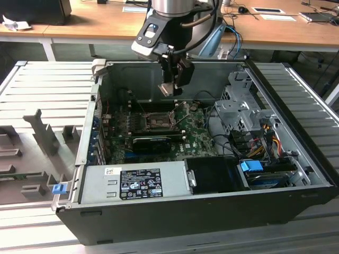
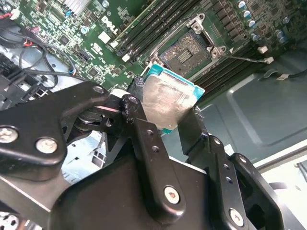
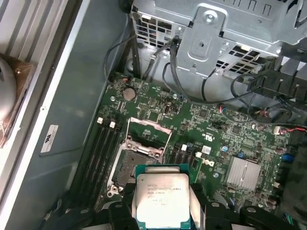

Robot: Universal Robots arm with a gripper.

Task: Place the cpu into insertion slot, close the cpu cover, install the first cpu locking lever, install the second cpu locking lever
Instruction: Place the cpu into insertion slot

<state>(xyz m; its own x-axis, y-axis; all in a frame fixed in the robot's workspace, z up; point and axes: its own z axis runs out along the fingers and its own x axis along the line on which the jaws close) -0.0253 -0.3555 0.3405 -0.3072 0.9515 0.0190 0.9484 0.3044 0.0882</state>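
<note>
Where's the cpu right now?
The cpu is clamped in the gripper, held in the air inside the open case, close above the empty insertion slot and not yet seated.

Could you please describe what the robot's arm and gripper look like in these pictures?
The arm's silver-grey cylindrical wrist segment carries a black boxy gripper. A bundle of black cables loops beside the wrist. In the second wrist view, the matte black linkage fingers are flat bars with rounded ends, joined by silver screws and pins.
</note>
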